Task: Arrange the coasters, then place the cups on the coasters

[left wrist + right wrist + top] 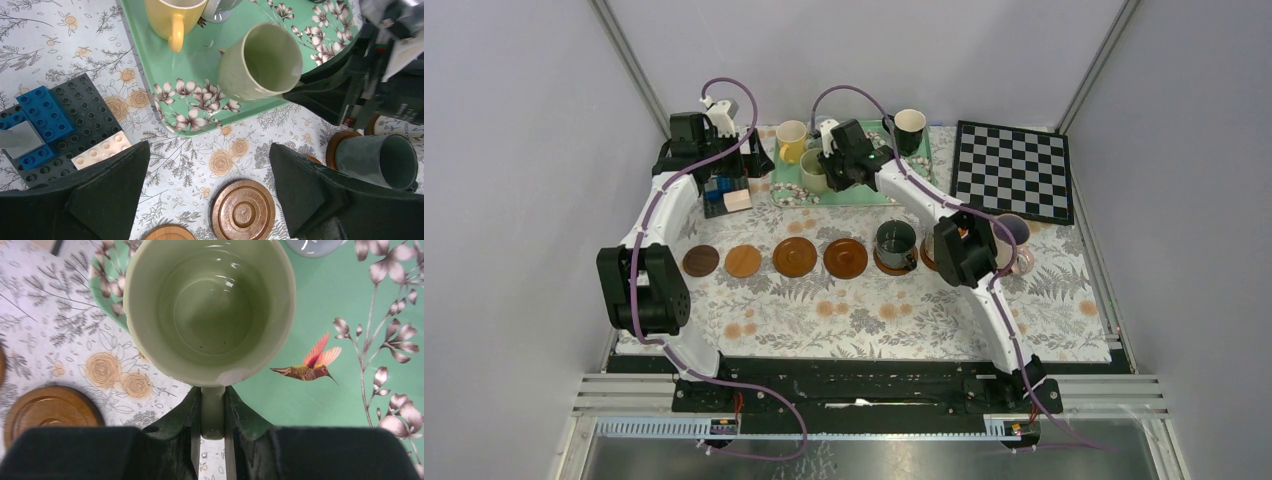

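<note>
clamps right fingers (186, 416) on the pale green mug (210, 310) by its handle (212, 410), at the green tray (320, 305) near edge, for an upright lift; holds left fingers (110, 185) apart, idle, beside the tray.

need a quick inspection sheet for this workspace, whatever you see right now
surface: flowered tablecloth, flat
job's things: four bare coasters in a row; dark green mug on a fifth; yellow mug and black mug on the green tray; pale green mug at its near edge
clutter: building blocks, checkerboard
grippers: left gripper open, empty; right gripper shut on the pale green mug's handle
cables: purple cables along both arms, no snag seen
surroundings: plain grey walls
</note>
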